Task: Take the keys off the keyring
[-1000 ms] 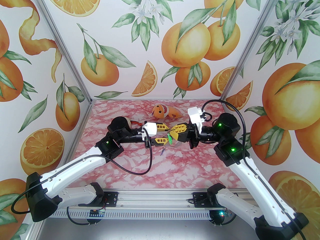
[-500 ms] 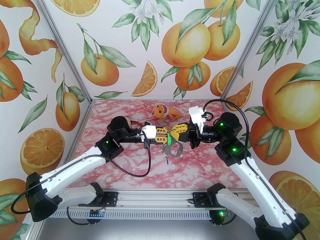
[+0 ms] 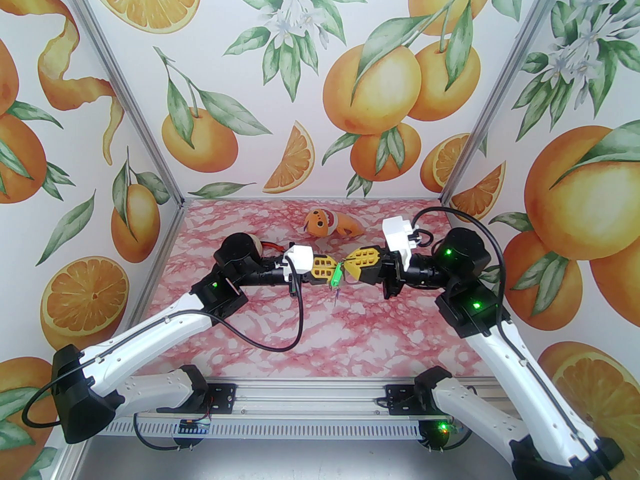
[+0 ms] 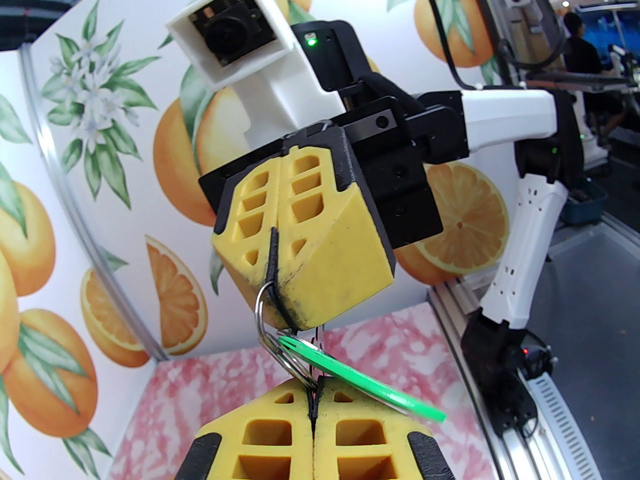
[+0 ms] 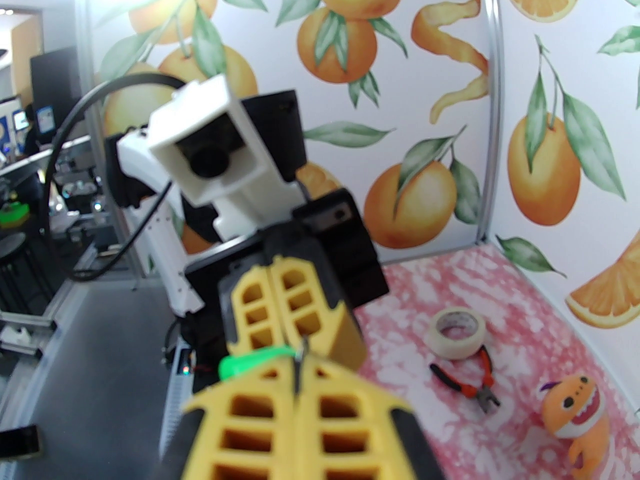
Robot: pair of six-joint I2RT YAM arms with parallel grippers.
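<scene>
- Two arms come in from the near corners and meet nose to nose over the middle of the pink counter (image 3: 280, 328). The left arm (image 3: 150, 328) has its forearm stretched level to the right, and the right arm (image 3: 500, 348) is bent at the elbow and points left.
- Right pincer (image 4: 280, 303): yellow fingers pressed together, pinching the keyring (image 4: 273, 258), which shows as a silver wire loop at the fingertips.
- Left pincer (image 4: 314, 393): likewise pressed together, its tips nipping the small silver rings (image 4: 292, 365) just under the right pincer.
- The keyring hangs in the air between the two, clear of the counter.
- Green key (image 4: 365, 380) sticks out sideways from those rings, free of both pincers.
</scene>
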